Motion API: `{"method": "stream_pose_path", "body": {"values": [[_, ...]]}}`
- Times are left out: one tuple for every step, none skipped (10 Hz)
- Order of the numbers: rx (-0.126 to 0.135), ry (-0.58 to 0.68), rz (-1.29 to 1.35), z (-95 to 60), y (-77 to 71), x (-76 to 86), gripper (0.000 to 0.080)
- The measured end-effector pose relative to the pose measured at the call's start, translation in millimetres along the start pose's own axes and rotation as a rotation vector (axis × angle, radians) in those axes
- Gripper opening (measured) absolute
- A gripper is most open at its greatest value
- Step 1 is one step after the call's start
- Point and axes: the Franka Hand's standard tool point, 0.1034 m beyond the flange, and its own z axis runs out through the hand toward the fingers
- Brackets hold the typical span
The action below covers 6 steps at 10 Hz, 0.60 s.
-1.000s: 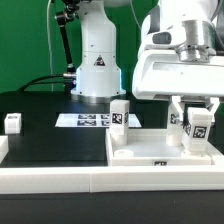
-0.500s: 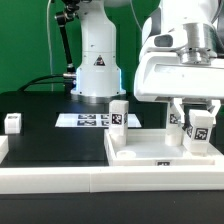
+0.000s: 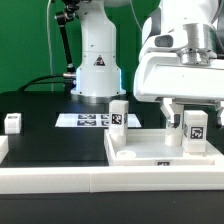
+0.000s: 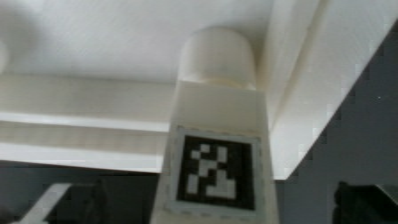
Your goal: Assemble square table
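The square table's white slab (image 3: pixel 150 155) lies flat at the exterior view's right, raised rims up. One tagged white leg (image 3: pixel 196 128) stands upright in its near right corner. My gripper (image 3: pixel 194 118) hangs over that leg, open, a finger on each side with a gap to the leg. In the wrist view the leg (image 4: pixel 221 120) runs from its marker tag down to its rounded end at the slab (image 4: pixel 71 100), and dark fingertips (image 4: pixel 43 206) stand clear of its sides. A second leg (image 3: pixel 119 114) stands upright at the slab's far left corner. A third leg (image 3: pixel 13 122) sits far left.
The marker board (image 3: pixel 88 120) lies flat in front of the robot base (image 3: pixel 97 62). A long white rail (image 3: pixel 55 178) edges the black work surface along the front. A green backdrop closes off the rear.
The fingers have spread apart and let go of the upright leg in the slab's near right corner. The leg stays standing. Nothing else moved.
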Motion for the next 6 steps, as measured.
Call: {"method": "stream_pose_path", "body": {"values": [[0.0, 0.003, -0.007, -1.8, 1.5, 2.5, 0.0643], [0.001, 0.006, -0.012, -4.5, 3.3, 5.5, 0.0648], [0.003, 0.007, -0.019, -8.0, 5.1, 9.9, 0.0648], [0.006, 0.006, -0.021, -12.4, 7.3, 15.5, 0.0649], [0.007, 0.011, -0.024, -16.4, 10.5, 21.2, 0.0649], [0.008, 0.006, -0.02, -18.9, 13.0, 24.3, 0.0649]]}}
